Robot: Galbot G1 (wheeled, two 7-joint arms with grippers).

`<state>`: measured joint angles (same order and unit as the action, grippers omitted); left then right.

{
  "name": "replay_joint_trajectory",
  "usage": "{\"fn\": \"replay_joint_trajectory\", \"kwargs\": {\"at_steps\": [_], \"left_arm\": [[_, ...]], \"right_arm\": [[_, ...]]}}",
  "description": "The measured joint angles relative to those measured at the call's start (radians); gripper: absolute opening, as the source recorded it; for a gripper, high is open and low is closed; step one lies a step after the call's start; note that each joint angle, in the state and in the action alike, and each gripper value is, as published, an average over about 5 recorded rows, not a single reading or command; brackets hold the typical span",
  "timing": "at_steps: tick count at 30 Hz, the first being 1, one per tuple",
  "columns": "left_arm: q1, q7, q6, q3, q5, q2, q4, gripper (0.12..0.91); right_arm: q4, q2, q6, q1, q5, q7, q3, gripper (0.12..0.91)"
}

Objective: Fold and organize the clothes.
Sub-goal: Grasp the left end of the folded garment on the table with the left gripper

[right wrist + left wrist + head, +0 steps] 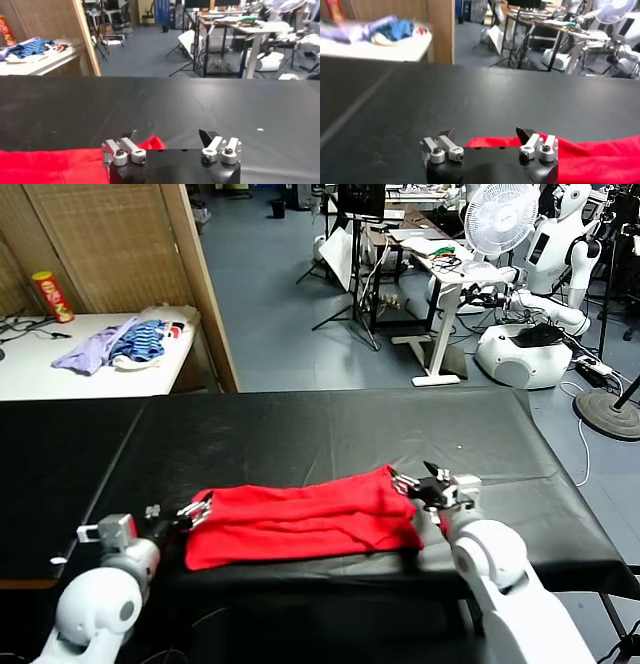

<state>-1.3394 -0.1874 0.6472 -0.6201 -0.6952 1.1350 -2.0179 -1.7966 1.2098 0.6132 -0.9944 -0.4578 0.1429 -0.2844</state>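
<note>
Shirt (300, 524) lies folded into a long red band on the black tabletop (330, 429), near the front edge, running from left to right with its right end a little farther back. Folds ridge its upper layer; no print shows on the side facing up.

Left claw (197, 512) sits at the shirt's left end, fingers spread apart and gripping nothing; in the left wrist view the left claw (488, 140) stands open with red cloth just past its tips and to one side. Right claw (428, 486) is at the shirt's right end, also spread wide and empty; in the right wrist view (169, 141) a red corner shows between the fingers, though whether a finger touches the cloth is hard to tell.

Beyond the tabletop, to the left, a white table (60, 369) carries a heap of lilac and blue-striped garments (115, 344) and a red can (52, 296). A fan (500, 219) stands farther back on the right.
</note>
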Motion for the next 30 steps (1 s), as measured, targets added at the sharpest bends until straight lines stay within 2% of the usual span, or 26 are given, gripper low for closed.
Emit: {"fn": "replay_joint_trajectory", "kwargs": {"at_steps": [3, 5, 10, 14, 16, 18, 21, 25, 30], "left_arm": [[0.018, 0.010, 0.009, 0.005, -0.007, 0.001, 0.044, 0.786], [0.030, 0.012, 0.016, 0.006, -0.014, 0.001, 0.067, 0.731], [0.054, 0.007, 0.025, 0.006, -0.038, 0.006, 0.112, 0.459], [0.059, 0.003, 0.018, 0.005, -0.059, 0.014, 0.121, 0.241], [0.058, 0.005, 0.002, 0.007, -0.044, 0.021, 0.121, 0.166], [0.055, 0.009, -0.029, 0.014, 0.000, 0.032, 0.121, 0.144], [0.054, 0.013, -0.097, 0.029, 0.109, 0.054, 0.129, 0.140], [0.068, 0.007, -0.180, 0.053, 0.266, 0.088, 0.156, 0.137], [0.101, 0.008, -0.212, 0.071, 0.349, 0.111, 0.190, 0.137]], "right_arm": [[0.035, 0.020, -0.003, 0.015, 0.008, -0.003, 0.007, 0.774], [0.054, 0.031, -0.005, 0.020, 0.013, -0.004, 0.009, 0.739], [0.081, 0.055, -0.015, 0.018, 0.030, 0.002, 0.009, 0.599], [0.086, 0.075, -0.050, 0.008, 0.067, 0.027, 0.007, 0.393], [0.091, 0.087, -0.081, 0.000, 0.093, 0.051, 0.008, 0.309], [0.099, 0.102, -0.120, -0.009, 0.131, 0.082, 0.009, 0.202], [0.116, 0.125, -0.178, -0.018, 0.191, 0.124, 0.010, 0.120], [0.134, 0.152, -0.212, -0.024, 0.228, 0.144, 0.010, 0.121], [0.129, 0.159, -0.204, -0.035, 0.207, 0.121, -0.001, 0.121]]}}
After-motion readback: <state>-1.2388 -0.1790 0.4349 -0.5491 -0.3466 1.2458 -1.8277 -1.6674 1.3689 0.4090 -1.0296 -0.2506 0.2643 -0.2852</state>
